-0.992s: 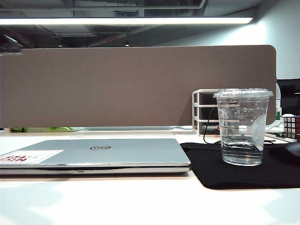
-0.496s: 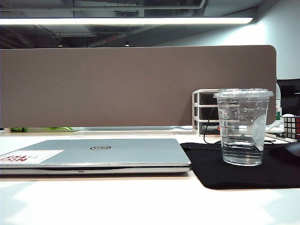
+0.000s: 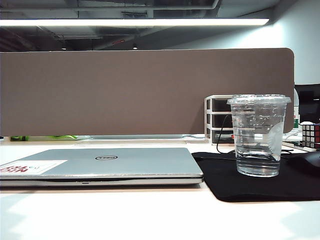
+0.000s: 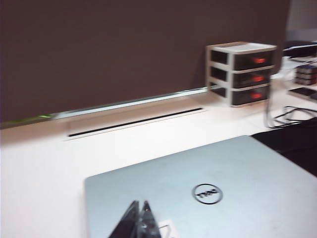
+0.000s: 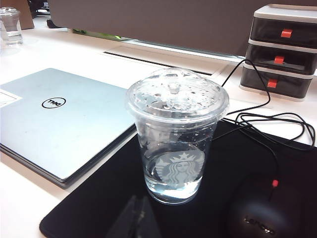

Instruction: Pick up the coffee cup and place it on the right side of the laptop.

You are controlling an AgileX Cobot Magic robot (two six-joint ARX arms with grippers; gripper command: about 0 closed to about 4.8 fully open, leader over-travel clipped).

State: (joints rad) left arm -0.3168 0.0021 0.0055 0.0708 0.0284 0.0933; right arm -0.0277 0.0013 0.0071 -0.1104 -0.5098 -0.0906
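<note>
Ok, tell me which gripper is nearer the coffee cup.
Right. The right gripper, shut, sits short of the coffee cup and the black mat. The left gripper, shut, is short of the laptop, with no cup in its view.

Laptop (image 5: 59, 124) lid showing round Dell logo (image 5: 53, 102). White sticker (image 3: 33, 167) at lid's corner bearing red letters, too cut off for reading. Coffee cup (image 5: 176, 144) wearing printed Starbucks siren emblem. Mouse (image 5: 267, 210) showing faint Lenovo name.
</note>
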